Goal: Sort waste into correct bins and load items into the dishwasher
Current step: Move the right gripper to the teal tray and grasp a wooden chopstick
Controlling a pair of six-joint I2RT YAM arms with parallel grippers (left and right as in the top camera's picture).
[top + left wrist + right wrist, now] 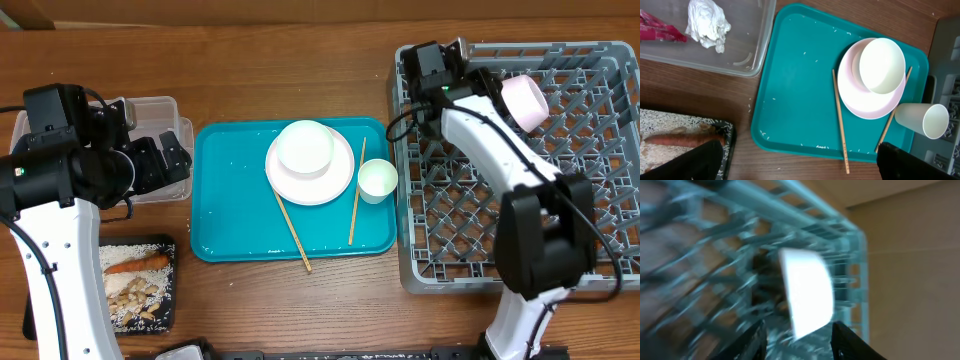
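The pink bowl point(524, 100) stands on edge in the far middle part of the grey dishwasher rack point(600, 150). In the blurred right wrist view the bowl point(807, 290) shows pale between the fingers of my right gripper point(797, 330), which is open with a gap on its left side. My left gripper point(805, 165) hangs open over the clear tub. The white bowl point(881, 65) sits on the plate point(860, 102), with the cup point(922, 120) upright and two chopsticks point(840, 120) beside them. The clear tub point(150, 103) holds a red wrapper point(657, 27) and tissue point(707, 22).
The teal tray point(795, 85) has stray rice grains on it. The black tray point(170, 290) at the front left holds rice, a carrot point(680, 138) and beige scraps. My left arm hangs over the clear tub's near side. The rack's wall stands right of the teal tray.
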